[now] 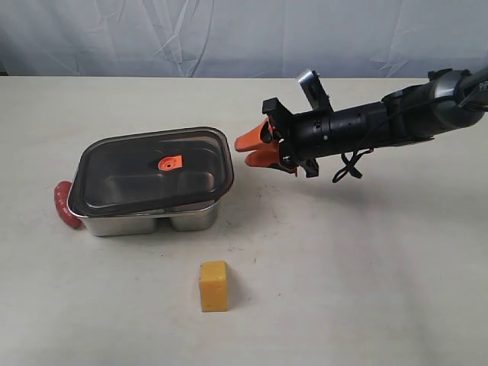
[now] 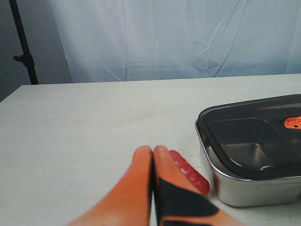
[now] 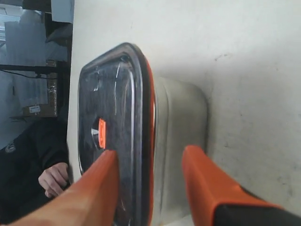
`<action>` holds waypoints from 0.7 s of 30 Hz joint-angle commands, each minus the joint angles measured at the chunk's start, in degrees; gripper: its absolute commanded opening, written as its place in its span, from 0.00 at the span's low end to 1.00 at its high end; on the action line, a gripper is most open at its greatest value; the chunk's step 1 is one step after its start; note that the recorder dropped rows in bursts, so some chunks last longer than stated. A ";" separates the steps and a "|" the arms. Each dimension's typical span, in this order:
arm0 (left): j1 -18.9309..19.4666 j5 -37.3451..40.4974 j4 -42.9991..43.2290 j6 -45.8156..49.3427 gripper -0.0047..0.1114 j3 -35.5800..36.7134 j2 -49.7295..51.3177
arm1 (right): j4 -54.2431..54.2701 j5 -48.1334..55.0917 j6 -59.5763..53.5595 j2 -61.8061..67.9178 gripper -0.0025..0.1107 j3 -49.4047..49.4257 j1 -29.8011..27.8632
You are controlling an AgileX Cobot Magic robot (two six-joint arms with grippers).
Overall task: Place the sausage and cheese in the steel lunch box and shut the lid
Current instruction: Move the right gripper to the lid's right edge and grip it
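The steel lunch box (image 1: 145,221) stands left of centre on the table. The dark lid (image 1: 145,171) rests on it, with its orange valve (image 1: 170,162) on top. The red sausage (image 1: 65,204) lies against the box's left end. A yellow cheese block (image 1: 213,286) stands alone in front of the box. My right gripper (image 1: 245,151) hovers open just right of the box, its jaws level with the lid's edge (image 3: 141,117) and the box wall (image 3: 181,136). My left gripper (image 2: 153,151) is shut and empty, held well above the table, back from the sausage (image 2: 190,173) and the box (image 2: 249,188); the exterior view does not show it.
A white cloth backdrop (image 1: 229,38) hangs behind the table. A dark stand (image 2: 23,52) rises past the far table corner. A person's hand (image 3: 54,179) shows beyond the table edge in the right wrist view.
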 commanded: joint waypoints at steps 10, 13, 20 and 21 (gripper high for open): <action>-0.16 -0.27 -0.44 -0.16 0.04 -0.03 -0.26 | -0.74 1.84 -0.69 0.56 0.41 -0.21 3.76; -0.16 -0.27 -0.44 -0.16 0.04 -0.03 -0.26 | -1.40 1.84 -0.69 0.56 0.41 -0.21 4.26; -0.16 -0.11 -0.44 -0.16 0.04 -0.03 -0.26 | -1.83 1.84 1.43 0.56 0.16 -0.21 4.26; -0.16 -0.11 -0.44 -0.16 0.04 -0.03 -0.26 | -1.83 1.84 1.43 0.56 0.13 -0.21 4.26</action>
